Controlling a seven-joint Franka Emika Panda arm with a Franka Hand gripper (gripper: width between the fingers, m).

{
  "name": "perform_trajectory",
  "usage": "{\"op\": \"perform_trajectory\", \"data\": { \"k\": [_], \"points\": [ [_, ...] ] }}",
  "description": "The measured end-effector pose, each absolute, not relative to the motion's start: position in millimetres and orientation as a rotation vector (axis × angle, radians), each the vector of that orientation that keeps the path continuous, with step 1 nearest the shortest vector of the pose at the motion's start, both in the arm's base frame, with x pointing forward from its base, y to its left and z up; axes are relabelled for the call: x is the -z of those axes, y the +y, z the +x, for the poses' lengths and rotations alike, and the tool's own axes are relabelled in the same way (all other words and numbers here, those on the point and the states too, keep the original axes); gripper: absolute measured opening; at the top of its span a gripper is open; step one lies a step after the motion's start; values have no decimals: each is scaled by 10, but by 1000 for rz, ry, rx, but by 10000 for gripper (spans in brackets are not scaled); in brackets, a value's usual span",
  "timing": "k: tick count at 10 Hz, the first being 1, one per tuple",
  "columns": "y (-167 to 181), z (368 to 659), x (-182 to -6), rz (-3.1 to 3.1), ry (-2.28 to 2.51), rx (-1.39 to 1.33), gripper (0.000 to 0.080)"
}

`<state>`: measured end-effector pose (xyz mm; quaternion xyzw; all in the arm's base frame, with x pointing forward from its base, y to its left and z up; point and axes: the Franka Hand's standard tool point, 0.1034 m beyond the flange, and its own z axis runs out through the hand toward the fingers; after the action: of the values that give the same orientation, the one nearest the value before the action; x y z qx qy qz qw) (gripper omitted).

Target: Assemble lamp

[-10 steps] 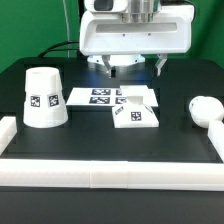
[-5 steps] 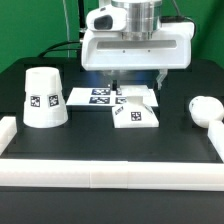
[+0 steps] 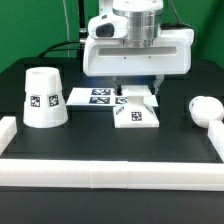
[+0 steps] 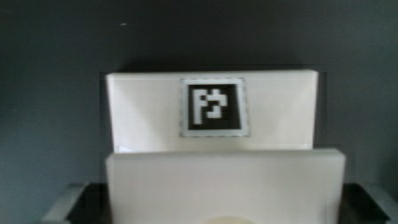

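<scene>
over the last second the gripper [image 3: 137, 87] came down around the base [image 3: 137, 113], which itself did not shift. the base lay flat at mid-table, slightly toward the far edge, straight below the tool. the jaws stood spread and held nothing, but already straddled its sides and were closing. the shade [image 3: 43, 98] and the bulb [image 3: 205, 109] sat well apart, near the table edges at the exterior view's left and right.

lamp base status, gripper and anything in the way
Gripper down around the base, closing on it, holding nothing. Base flat on the table, next to the marker board. Shade and bulb off to the sides, path clear.
</scene>
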<state>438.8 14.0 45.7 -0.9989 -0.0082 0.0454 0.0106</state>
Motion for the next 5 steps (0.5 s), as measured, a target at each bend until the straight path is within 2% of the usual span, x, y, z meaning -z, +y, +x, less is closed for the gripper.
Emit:
{"op": "perform_trajectory", "data": {
  "k": [5],
  "points": [
    [140,4388,-457,-3117,-26,-142,532]
  ]
}}
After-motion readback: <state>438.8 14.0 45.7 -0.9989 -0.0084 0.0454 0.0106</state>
